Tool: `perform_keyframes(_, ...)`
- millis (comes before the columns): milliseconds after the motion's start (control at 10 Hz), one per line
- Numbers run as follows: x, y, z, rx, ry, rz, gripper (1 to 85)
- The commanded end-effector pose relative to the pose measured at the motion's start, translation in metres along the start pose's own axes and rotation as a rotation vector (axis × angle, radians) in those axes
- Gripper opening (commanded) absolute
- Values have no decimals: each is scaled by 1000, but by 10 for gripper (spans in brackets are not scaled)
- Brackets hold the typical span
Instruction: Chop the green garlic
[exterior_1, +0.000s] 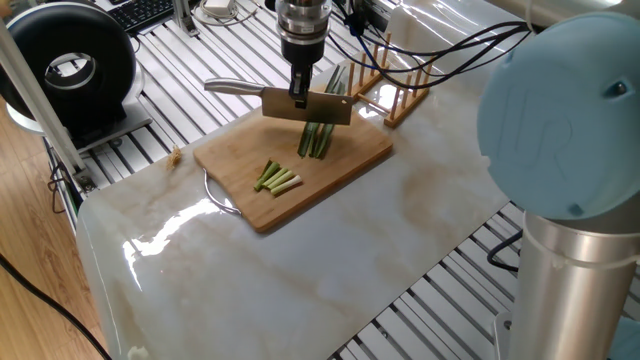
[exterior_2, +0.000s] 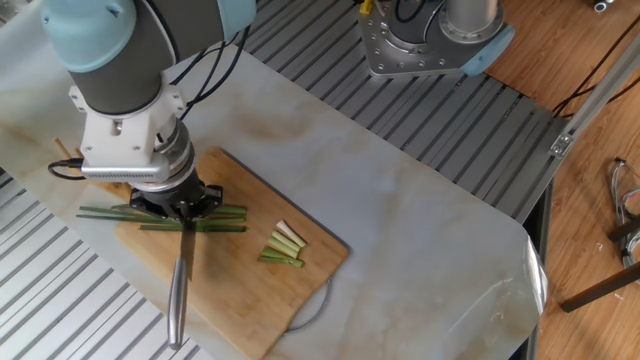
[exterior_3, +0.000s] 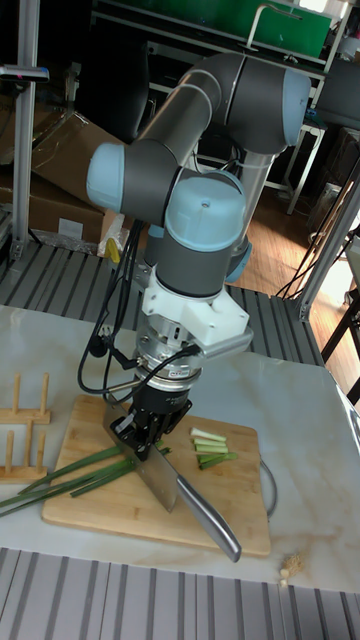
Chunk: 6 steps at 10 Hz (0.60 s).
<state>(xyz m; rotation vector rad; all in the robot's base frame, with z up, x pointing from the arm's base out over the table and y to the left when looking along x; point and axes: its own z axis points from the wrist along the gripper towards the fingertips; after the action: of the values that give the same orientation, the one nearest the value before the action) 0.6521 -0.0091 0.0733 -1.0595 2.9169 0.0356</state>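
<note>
Steel knife (exterior_1: 300, 102), gripped in the claw (exterior_1: 299, 97), hangs above green garlic (exterior_1: 318, 138) stalks.

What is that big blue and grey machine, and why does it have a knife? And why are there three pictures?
That machine is a robot arm. At its tip is a gripper, like a hand with two fingers, and it is shut on a knife. The job is chopping green garlic.

The three pictures show the same moment from three cameras: two look down at the table from different sides, and the tall one looks at the robot from the front.

On the pale table lies a wooden cutting board. On the board are the long green garlic stalks, right under the knife blade, and a small pile of cut pieces already chopped off. Beside the board stands a wooden peg rack.
</note>
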Motion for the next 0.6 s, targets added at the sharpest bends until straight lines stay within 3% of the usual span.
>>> perform_keyframes(0, -1, 6, 4, -25, -22, 10, 13)
perform_keyframes(500, -2, 5, 4, -23, -25, 5, 13)
